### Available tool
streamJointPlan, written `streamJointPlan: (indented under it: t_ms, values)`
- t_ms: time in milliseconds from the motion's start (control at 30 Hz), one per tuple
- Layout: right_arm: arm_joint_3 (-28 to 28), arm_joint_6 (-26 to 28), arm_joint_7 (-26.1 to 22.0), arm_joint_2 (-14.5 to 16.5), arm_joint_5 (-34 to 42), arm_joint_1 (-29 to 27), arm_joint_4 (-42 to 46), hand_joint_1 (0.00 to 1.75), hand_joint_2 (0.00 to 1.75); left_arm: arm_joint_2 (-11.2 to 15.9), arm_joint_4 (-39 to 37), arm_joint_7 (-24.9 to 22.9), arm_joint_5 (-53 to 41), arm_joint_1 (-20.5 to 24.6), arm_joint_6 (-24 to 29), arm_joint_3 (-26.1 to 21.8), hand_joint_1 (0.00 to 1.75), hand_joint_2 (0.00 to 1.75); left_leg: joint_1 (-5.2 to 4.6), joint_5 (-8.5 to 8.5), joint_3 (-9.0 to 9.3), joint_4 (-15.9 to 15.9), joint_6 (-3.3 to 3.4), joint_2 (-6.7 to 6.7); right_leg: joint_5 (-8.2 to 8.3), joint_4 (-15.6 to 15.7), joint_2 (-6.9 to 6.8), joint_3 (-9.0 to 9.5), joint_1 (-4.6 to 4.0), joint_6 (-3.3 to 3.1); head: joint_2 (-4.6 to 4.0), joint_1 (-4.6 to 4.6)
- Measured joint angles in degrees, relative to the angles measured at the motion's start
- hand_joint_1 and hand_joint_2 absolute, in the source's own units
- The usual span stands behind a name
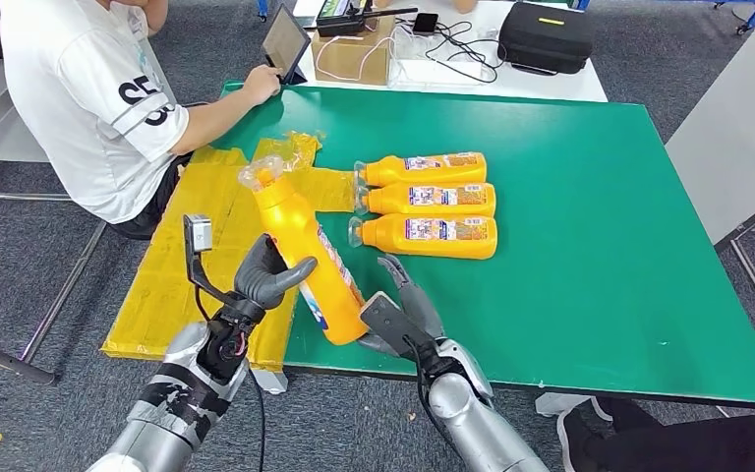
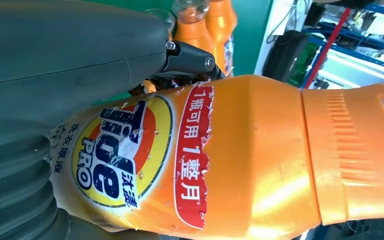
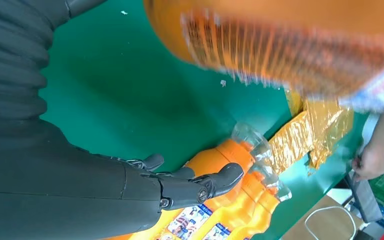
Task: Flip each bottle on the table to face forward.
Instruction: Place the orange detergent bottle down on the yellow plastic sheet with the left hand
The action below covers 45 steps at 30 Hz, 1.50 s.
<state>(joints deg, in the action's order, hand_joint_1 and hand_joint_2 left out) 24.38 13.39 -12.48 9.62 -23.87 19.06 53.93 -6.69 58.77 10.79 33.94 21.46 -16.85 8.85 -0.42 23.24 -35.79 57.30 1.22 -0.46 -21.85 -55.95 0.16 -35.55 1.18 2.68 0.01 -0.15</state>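
Left hand (image 1: 267, 275) around one bottle (image 1: 300, 241); three bottles (image 1: 428, 205) flat.

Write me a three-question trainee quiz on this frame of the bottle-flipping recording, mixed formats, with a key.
1. True or false: the left hand grips the lifted orange bottle.
2. Multiple choice: how many orange bottles lie in the row on the green table? A) two B) three C) five
3. Short answer: what is the right hand doing?

Key
1. True; the left wrist view shows the label close against the hand.
2. B; they lie side by side, caps toward the yellow sheet.
3. It holds nothing; its fingers are spread, beside the lifted bottle's base in the head view. Contact cannot be told.
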Motion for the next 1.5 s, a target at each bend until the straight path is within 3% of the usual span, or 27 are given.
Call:
streamJointPlan:
  t_ms: [167, 333, 433, 967, 1167, 1500]
  values:
    - [-2.4, 0.4, -1.2, -0.6, 3.1, -0.5, 2.1, 0.0, 1.75, 2.7, -2.6, 2.7, -5.6, 1.0, 2.2, -0.5, 1.75, 1.75, 0.01, 0.0, 0.0, 0.0, 0.0, 0.03, 0.0, 0.0, 0.01, -0.01, -0.01, 0.0, 0.01, 0.0]
    - [-5.2, 1.1, -2.6, -1.3, 6.2, -1.6, 6.7, 0.0, 1.75, 7.0, -6.4, 8.3, -31.3, 4.1, 18.1, -0.4, 1.75, 1.75, 0.03, -0.02, 0.0, 0.0, -0.01, 0.05, 0.0, 0.0, 0.01, -0.04, -0.02, -0.01, 0.0, 0.01]
    - [-6.9, 1.1, -3.3, -1.5, 7.7, -2.4, 9.8, 0.0, 1.75, 9.0, -9.0, 9.0, -41.5, 6.7, 23.6, -0.4, 1.75, 1.75, 0.03, -0.02, 0.01, 0.0, -0.02, 0.03, 0.01, 0.0, 0.01, -0.01, -0.02, -0.01, 0.0, 0.01]
    - [-9.0, 1.0, -3.7, -1.5, 8.5, -3.7, 13.7, 0.0, 1.75, 10.2, -12.9, 9.2, -44.9, 9.4, 25.0, -0.6, 1.75, 1.75, 0.02, -0.03, 0.03, 0.0, -0.02, 0.04, 0.01, 0.0, 0.01, 0.01, -0.01, -0.01, 0.01, 0.0]
    - [-9.1, 0.8, -4.5, -1.2, 9.9, -3.6, 14.4, 0.0, 1.75, 11.4, -17.2, 5.0, -65.5, 13.5, 33.7, -0.1, 1.75, 1.75, 0.03, -0.04, 0.07, 0.0, -0.04, 0.06, 0.03, 0.0, 0.01, 0.05, -0.02, -0.02, 0.0, 0.02]
    - [-8.4, -0.9, -4.5, -0.7, 10.8, -2.5, 14.5, 0.0, 1.75, 15.0, -28.6, 0.7, -89.4, 20.0, 33.8, 4.5, 1.75, 1.75, 0.06, -0.12, 0.05, 0.0, -0.08, 0.11, 0.04, -0.1, 0.01, 0.02, -0.05, -0.02, 0.0, 0.01]
